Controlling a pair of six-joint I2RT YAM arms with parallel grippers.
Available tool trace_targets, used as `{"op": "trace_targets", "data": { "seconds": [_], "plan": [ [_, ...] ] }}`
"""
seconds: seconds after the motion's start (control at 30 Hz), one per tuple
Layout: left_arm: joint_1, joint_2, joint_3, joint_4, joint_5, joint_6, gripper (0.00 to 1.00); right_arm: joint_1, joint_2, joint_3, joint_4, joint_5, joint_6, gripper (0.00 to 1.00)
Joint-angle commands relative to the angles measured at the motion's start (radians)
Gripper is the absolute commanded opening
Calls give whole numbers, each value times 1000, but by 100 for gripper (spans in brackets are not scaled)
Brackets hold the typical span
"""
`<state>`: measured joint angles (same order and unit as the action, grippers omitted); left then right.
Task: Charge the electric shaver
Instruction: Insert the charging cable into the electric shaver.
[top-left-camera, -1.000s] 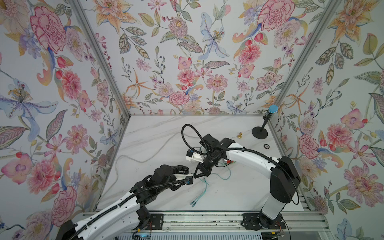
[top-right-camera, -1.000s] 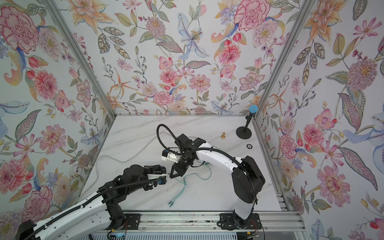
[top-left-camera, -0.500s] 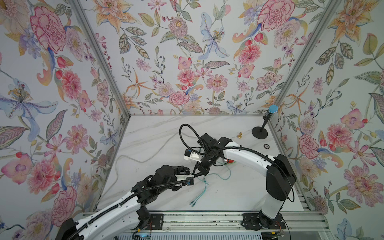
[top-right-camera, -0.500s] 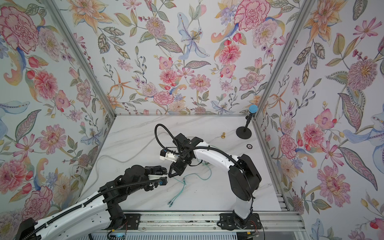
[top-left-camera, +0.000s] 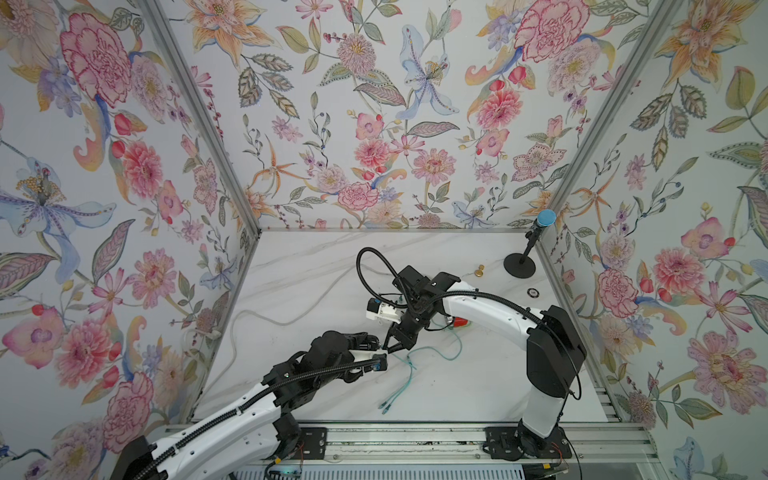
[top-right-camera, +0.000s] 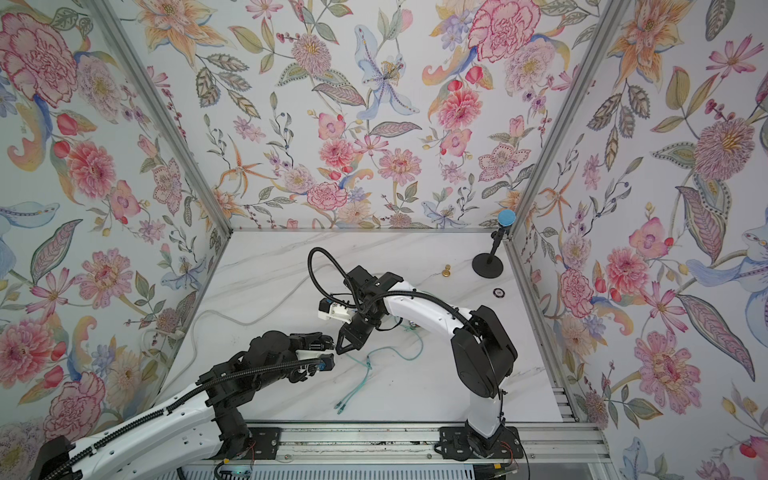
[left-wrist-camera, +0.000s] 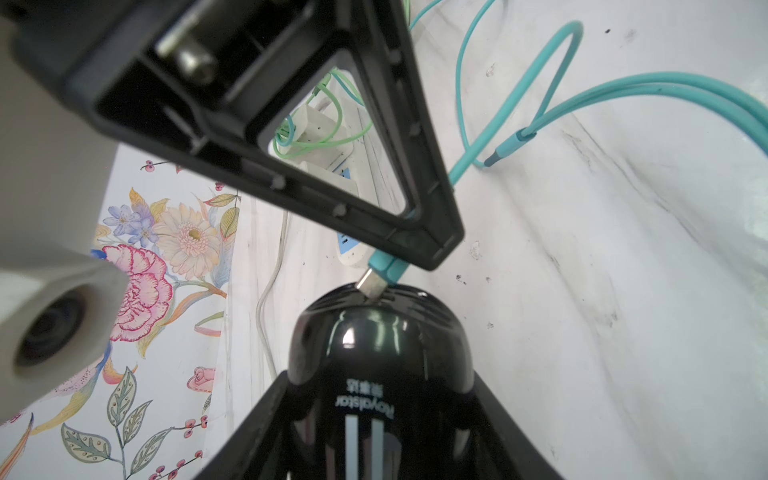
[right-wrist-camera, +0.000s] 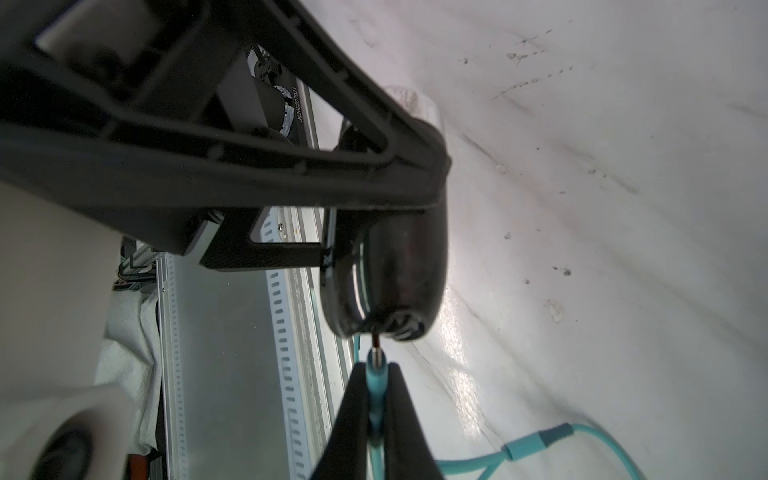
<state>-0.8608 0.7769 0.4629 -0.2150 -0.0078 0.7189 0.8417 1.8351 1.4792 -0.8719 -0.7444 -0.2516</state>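
White marble-veined bench (top-left-camera: 457, 386) is enclosed by matte floral-papered walls (top-left-camera: 374, 124) on aluminium posts. From the left, the white-and-black left arm is stretched low across the bench. Its left end effector (left-wrist-camera: 380, 378) is clamped on the sides of a glossy black, round-ended electric shaver (left-wrist-camera: 380, 332), which is held near the bench's middle. The right arm is arched over and angled down. Its right end effector (right-wrist-camera: 376, 368) is pinched together on the plug of a rubbery teal charging cable (right-wrist-camera: 375, 395), and the plug's metal tip is set against the shaver's end. Slack cable is looped on the bench. A black stand with a blue top (top-left-camera: 519, 266) is placed far right.
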Motion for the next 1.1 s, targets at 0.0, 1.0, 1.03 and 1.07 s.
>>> {"op": "trace_targets", "data": {
  "seconds": [0.0,1.0,1.03,1.07],
  "plan": [
    [-15,-17,-6,55,-5,-2,0,11,18,18,-17,-17,-29,0],
    [-57,19,82,-20,30,245,0,24,41,46,-111,-6,-78,0],
    [-64,22,85,-25,32,256,0,24,42,49,-114,-4,-79,0],
    [-70,25,89,-33,35,265,0,22,42,54,-118,-3,-81,0]
  ]
}}
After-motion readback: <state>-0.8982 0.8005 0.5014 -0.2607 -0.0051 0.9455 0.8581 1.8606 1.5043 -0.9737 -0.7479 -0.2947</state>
